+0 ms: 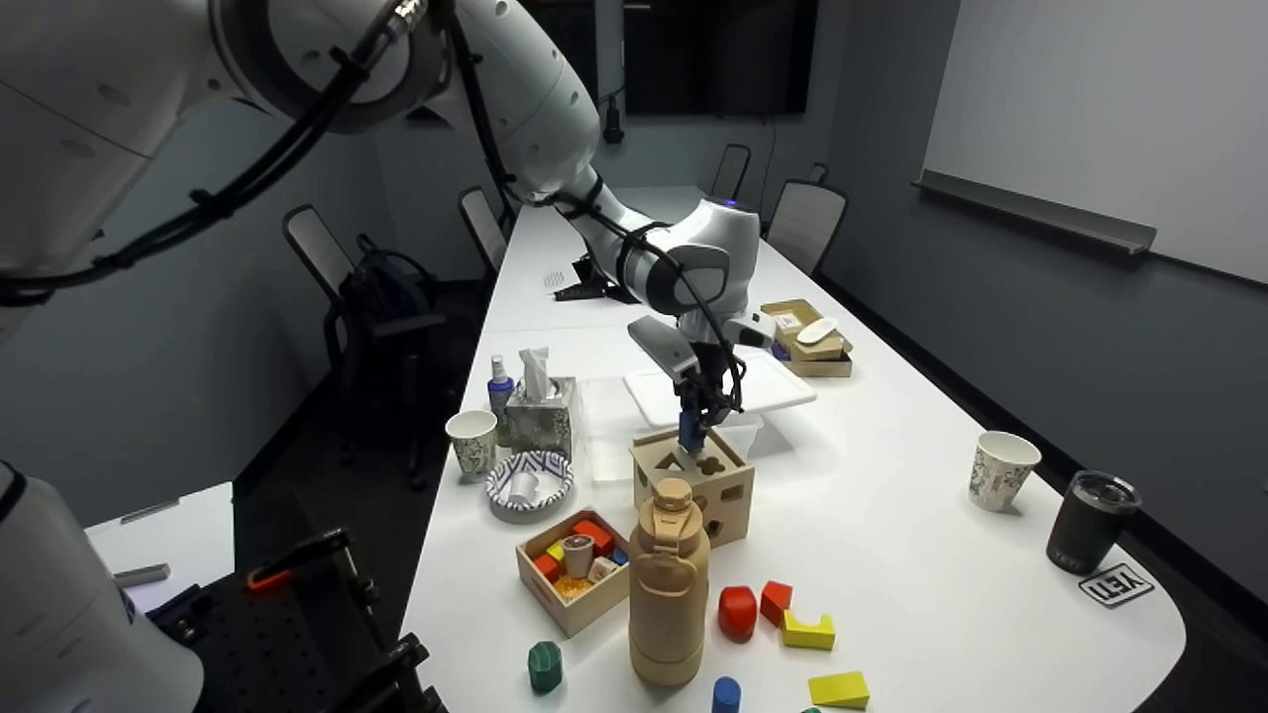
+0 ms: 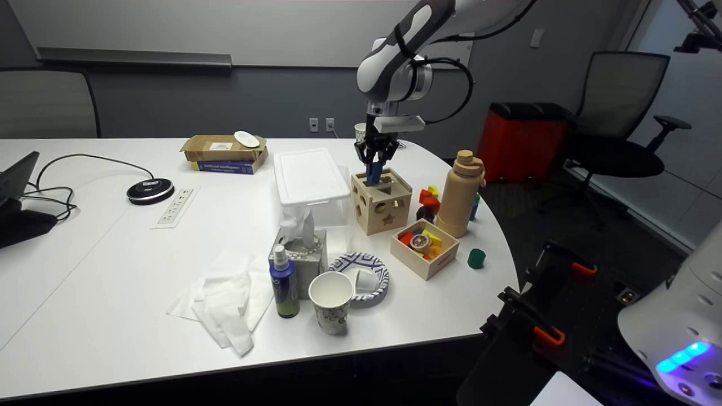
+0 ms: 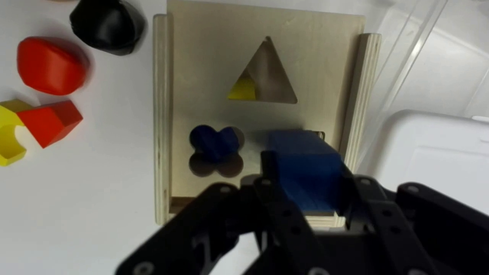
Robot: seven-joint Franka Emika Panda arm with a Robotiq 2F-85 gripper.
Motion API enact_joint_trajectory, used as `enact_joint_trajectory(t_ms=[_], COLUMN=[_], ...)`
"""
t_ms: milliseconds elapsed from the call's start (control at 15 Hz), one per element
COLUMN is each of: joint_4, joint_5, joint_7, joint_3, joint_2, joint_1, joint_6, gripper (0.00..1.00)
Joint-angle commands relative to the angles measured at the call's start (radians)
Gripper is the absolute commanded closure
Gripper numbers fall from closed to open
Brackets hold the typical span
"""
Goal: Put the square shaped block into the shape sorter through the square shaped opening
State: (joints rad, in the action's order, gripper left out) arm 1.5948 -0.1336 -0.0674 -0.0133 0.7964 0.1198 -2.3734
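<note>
The shape sorter, a pale wooden cube [image 1: 731, 513] [image 2: 397, 207], stands on the table. The wrist view looks down on its top [image 3: 214, 68], with a triangle hole and a four-lobed hole. My gripper [image 1: 701, 408] [image 2: 377, 157] [image 3: 307, 173] is shut on a blue square-sided block [image 1: 690, 434] [image 2: 374, 173] [image 3: 301, 144]. It holds the block about upright over the top, near one corner. A corner of a dark opening [image 3: 321, 134] shows beside the block's lower end; the block hides the rest. I cannot tell whether the block's end is inside it.
A tan bottle [image 1: 669, 604] [image 2: 458, 194] and a wooden tray of coloured blocks [image 1: 555, 592] [image 2: 410, 266] stand close to the sorter. A clear bin with a white lid [image 1: 768, 381] [image 2: 313, 177] adjoins it. Loose red [image 3: 51, 68], black [image 3: 109, 26] and yellow [image 3: 9, 141] pieces lie nearby.
</note>
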Motion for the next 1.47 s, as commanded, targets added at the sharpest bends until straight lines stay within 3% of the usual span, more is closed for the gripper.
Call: enact_joint_trajectory(t_ms=[0,1200,1267,1400], joint_4=[-0.044,-0.05,-0.048,-0.042], joint_5=[-0.016,-0.014,-0.014,-0.016], joint_7=[-0.025,-0.034,-0.039,-0.049], joint_3=[0.002,-0.012,-0.013,-0.01], joint_2=[0.022,0.04,0.039,0.031], joint_1=[-0.012,-0.013,-0.016,-0.017], joint_6=[0.028,0.02,0.015,0.011], gripper=[0.91,0.91,0.41,0.34])
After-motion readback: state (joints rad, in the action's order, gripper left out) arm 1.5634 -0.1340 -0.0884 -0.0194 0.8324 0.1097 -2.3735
